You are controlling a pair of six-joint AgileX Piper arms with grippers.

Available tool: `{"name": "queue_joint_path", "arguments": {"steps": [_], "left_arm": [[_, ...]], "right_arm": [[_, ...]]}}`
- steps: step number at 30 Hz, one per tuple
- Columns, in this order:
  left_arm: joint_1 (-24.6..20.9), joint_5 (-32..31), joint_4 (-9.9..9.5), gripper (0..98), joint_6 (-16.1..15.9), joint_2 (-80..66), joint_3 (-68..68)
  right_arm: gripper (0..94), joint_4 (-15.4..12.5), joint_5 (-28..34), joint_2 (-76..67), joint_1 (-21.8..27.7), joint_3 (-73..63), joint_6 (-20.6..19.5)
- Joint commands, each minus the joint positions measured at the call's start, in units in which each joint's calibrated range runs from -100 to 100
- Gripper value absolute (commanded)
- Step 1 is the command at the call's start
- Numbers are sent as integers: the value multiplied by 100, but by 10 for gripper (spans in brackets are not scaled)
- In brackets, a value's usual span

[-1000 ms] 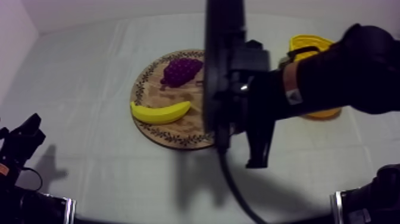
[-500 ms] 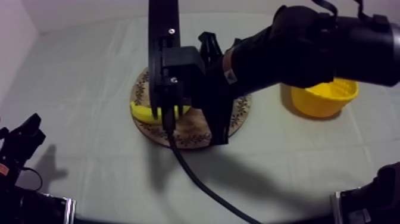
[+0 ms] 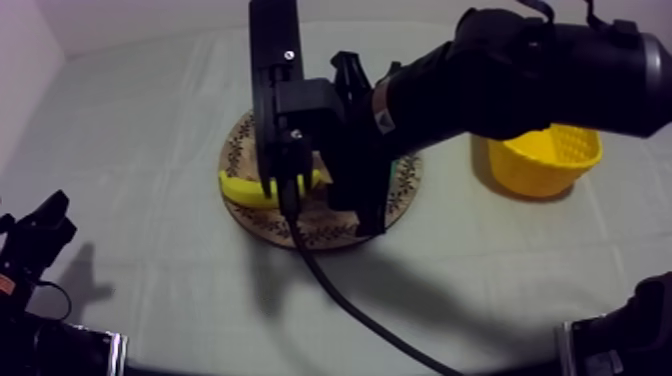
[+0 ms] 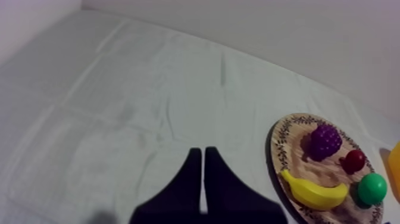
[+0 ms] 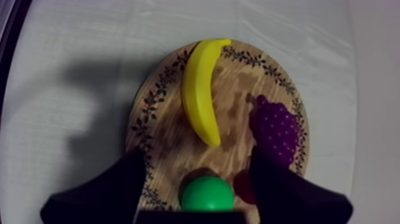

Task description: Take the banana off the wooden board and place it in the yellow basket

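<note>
The yellow banana (image 5: pixel 199 89) lies on the round wooden board (image 5: pixel 161 101), beside the purple grapes (image 5: pixel 277 128). My right gripper (image 5: pixel 199 152) hovers open over the board, its fingers (image 5: pixel 128 179) apart and holding nothing, with the banana's near tip just ahead of them. From above, my right arm (image 3: pixel 480 80) reaches across the board (image 3: pixel 300 235) and covers part of the banana (image 3: pixel 242 190). The yellow basket (image 3: pixel 545 160) stands at the right. My left gripper (image 4: pixel 202 179) is shut as a narrow wedge, resting low at the left (image 3: pixel 35 235), far from the board.
A green ball (image 5: pixel 207 193) and a small red fruit (image 5: pixel 243 184) also sit on the board, close to my right fingers. Bare cloth (image 3: pixel 150 120) lies left of the board and along the front.
My right arm has swung left from beside the basket to over the board, covering the grapes and part of the banana and uncovering the basket. The left arm has not moved.
</note>
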Motion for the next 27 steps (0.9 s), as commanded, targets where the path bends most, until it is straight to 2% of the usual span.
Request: {"name": "queue_joint_path", "arguments": {"steps": [1,10,27], "left_arm": [[0,0,-2,1,1,-3,3],[0,0,-2,1,1,-3,3],[0,0,-2,1,-1,-3,3]], "right_arm": [[524,18,13,70,-18,-1,-28],[527,149,-227,742,-82,-222,-179],[525,137,-151,2656,27,-1831,-42]]}}
